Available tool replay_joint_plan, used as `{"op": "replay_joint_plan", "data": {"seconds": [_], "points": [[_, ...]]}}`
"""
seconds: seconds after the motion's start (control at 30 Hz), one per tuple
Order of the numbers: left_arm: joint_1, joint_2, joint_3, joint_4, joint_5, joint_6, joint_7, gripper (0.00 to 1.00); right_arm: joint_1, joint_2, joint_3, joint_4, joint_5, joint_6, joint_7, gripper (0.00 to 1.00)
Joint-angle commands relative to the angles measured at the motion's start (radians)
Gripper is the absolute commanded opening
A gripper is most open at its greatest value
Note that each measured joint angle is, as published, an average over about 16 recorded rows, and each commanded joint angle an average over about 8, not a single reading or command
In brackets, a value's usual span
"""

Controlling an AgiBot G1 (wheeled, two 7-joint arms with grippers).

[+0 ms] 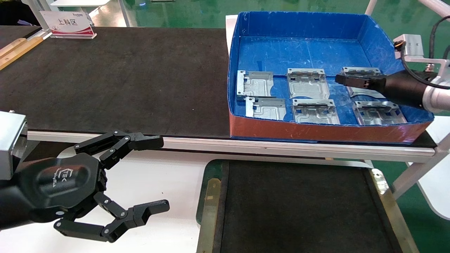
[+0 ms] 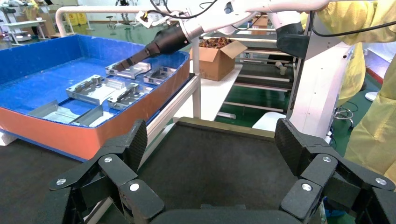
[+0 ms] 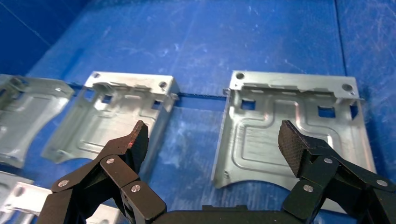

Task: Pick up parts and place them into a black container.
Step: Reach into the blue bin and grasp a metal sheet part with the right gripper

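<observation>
R hand (image 3: 212, 140) hung inside the blue box (image 1: 302, 24), over its far-right corner, fingers (image 3: 299, 144) spread wide w/ nothing between them. Directly under it lay the far-right part (image 3: 292, 128), flat on the box floor, folded edge twd the far wall; hand was above it, contact not visible. Next part over, the far-middle one (image 3: 112, 116), sat just beside, apart from the first.

Head view showed six parts in the box, 2 rows of 3: far-left part (image 1: 255, 84), near-left (image 1: 265, 107), near-middle (image 1: 314, 111), near-right (image 1: 378, 112). The two left ones touched or nearly so. Box had a red front wall & rested on the black mat (image 1: 116, 80) of the bench.

Black container (image 1: 299, 207) stood lower, in front of the bench, nearer the robot; matte floor bare of parts, brass-coloured strip along each side.

L hand (image 1: 160, 174) hovered low at the robot's left, beside the container's left edge, fingers spread, holding nothing.
</observation>
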Motion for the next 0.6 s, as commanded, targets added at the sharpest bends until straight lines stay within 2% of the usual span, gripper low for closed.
{"op": "replay_joint_plan", "data": {"seconds": [0.03, 0.6], "points": [[0.000, 0.000, 0.000, 0.000, 0.000, 0.000, 0.000, 1.00, 0.006, -0.007, -0.011, -0.004, -0.016, 0.014, 0.022, 1.00], [0.000, 0.000, 0.000, 0.000, 0.000, 0.000, 0.000, 1.00, -0.003, -0.031, -0.053, 0.027, -0.075, 0.147, 0.048, 1.00]]}}
